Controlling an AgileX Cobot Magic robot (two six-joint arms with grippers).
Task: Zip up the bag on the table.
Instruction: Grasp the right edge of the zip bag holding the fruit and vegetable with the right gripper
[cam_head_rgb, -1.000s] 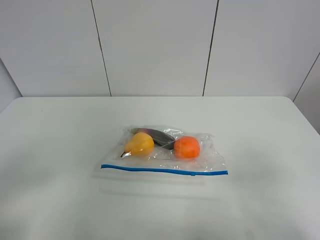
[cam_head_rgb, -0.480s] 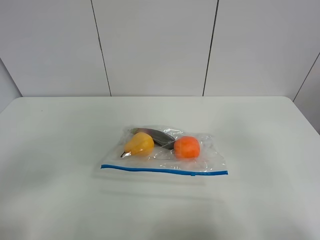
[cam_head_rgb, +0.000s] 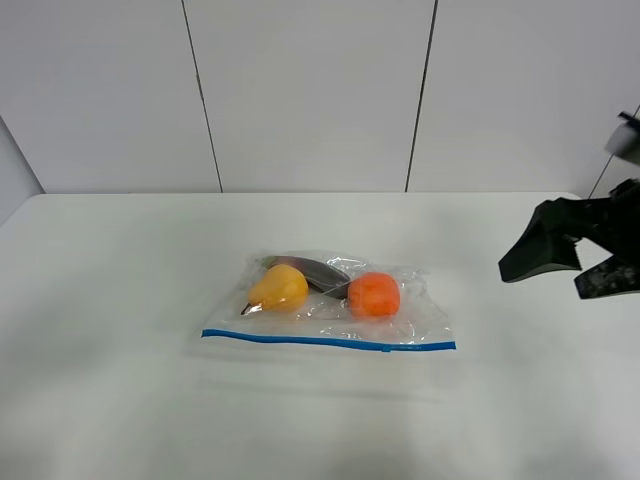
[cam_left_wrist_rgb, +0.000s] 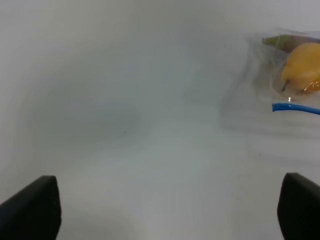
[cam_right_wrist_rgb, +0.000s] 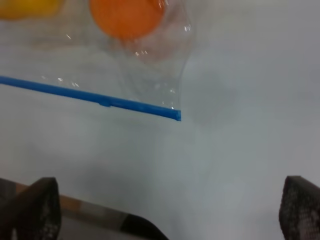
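The clear crinkly bag (cam_head_rgb: 330, 300) lies in the middle of the white table (cam_head_rgb: 120, 280). Its blue zipper strip (cam_head_rgb: 330, 341) runs along the near edge. Inside are a yellow pear (cam_head_rgb: 280, 288), an orange fruit (cam_head_rgb: 374, 294) and a dark item (cam_head_rgb: 318, 271). My right gripper (cam_head_rgb: 570, 268) is open and empty, above the table to the right of the bag. The right wrist view shows the strip's right end (cam_right_wrist_rgb: 150, 108) and the orange fruit (cam_right_wrist_rgb: 127, 17) beyond the open gripper (cam_right_wrist_rgb: 165, 210). My left gripper (cam_left_wrist_rgb: 165, 210) is open and empty, with the bag's left end (cam_left_wrist_rgb: 295, 75) ahead of it.
White wall panels (cam_head_rgb: 310, 90) stand behind the table. The table's near edge (cam_right_wrist_rgb: 90, 212) shows in the right wrist view. Bare tabletop surrounds the bag on all sides.
My right arm has come into the exterior view from the right edge. The bag has not moved.
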